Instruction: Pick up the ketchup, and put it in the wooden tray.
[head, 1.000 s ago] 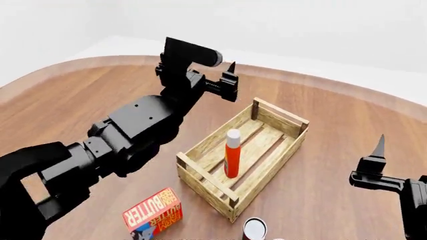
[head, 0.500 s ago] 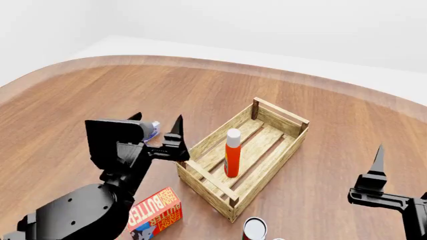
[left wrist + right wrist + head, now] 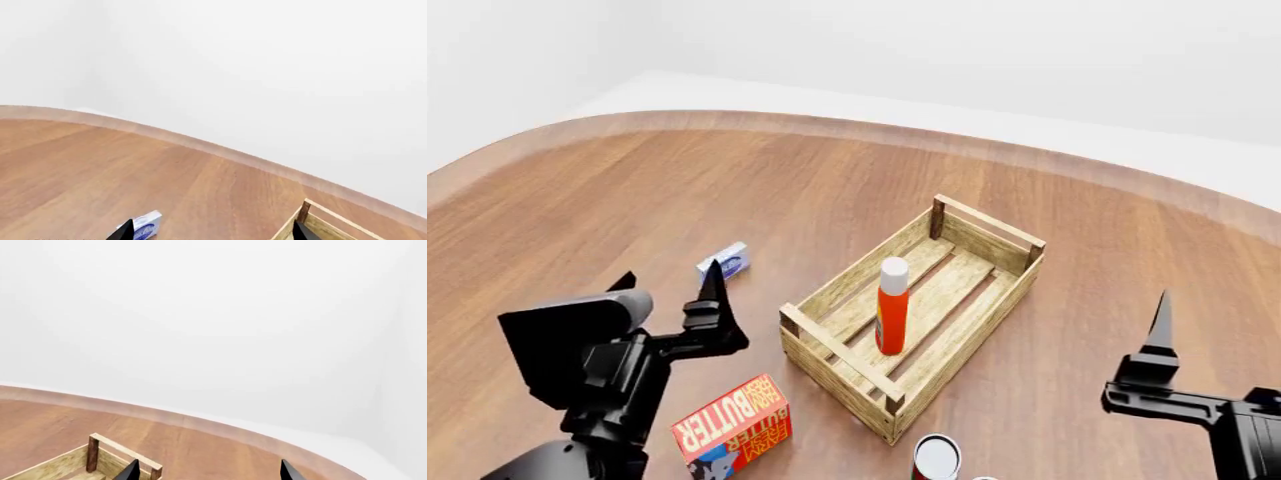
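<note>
As the head view shows it, the ketchup (image 3: pixel 890 308) stands upright on the slatted floor of the wooden tray (image 3: pixel 827 350), free of both arms, so the task looks done. The left claw (image 3: pixel 667 292) is spread and empty, near the tray's left side; the right claw (image 3: pixel 1158 330) sits well apart to the right, with only one fingertip visible, so I cannot tell its state here. A butter box (image 3: pixel 733 431) lies just in front of the tray, a small can (image 3: pixel 936 457) at the near corner, and a small blue-white packet (image 3: pixel 723 263) on the bench (image 3: pixel 587 200).

From the left wrist, two fingertips frame the packet (image 3: pixel 145 224) and a tray corner (image 3: pixel 305 220), spread apart.

From the right wrist, two parted tips show beside a tray post (image 3: pixel 93 452), holding nothing. Nothing blocks either arm.
</note>
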Tool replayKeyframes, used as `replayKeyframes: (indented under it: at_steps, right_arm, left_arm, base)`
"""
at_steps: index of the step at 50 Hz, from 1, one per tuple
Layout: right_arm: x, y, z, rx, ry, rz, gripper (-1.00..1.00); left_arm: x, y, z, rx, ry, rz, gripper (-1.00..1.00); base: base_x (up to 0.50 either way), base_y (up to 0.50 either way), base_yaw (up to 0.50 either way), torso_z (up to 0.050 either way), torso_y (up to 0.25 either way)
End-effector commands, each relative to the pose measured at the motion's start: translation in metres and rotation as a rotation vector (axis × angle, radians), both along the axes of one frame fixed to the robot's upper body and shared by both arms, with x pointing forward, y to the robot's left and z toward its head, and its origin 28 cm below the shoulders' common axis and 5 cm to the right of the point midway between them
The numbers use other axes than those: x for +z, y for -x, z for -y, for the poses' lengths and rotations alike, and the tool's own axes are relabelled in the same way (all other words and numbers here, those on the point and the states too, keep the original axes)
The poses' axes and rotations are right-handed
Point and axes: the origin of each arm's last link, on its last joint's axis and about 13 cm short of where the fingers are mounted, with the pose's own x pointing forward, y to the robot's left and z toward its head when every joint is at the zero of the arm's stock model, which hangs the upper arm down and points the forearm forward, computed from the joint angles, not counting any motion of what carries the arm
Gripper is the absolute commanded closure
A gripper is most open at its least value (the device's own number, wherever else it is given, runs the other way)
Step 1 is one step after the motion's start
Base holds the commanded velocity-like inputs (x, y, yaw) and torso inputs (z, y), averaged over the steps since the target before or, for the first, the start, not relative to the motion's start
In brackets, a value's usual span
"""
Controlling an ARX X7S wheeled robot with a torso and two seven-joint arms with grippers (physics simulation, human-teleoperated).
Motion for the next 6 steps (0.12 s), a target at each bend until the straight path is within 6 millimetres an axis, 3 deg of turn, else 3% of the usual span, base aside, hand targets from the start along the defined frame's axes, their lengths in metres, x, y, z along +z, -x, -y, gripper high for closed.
replayKeyframes:
  at_steps: [1, 6]
  right_arm:
    - [-0.0027, -0.0001, -0.0041, 0.019, -0.010, 0.005, -1.00]
    - [-0.0044, -0.0011, -0.0057, 0.027, -0.013, 0.003, -1.00]
  left_arm:
    - [-0.0011, 0.0050, -0.0046, 0.037, 0.011, 0.006, -1.00]
    - [-0.0009, 0.0047, -0.0054, 0.043, 0.013, 0.011, -1.00]
  base:
    - [0.00, 0.00, 0.00, 0.000, 0.000]
    - [0.00, 0.00, 0.00, 0.000, 0.000]
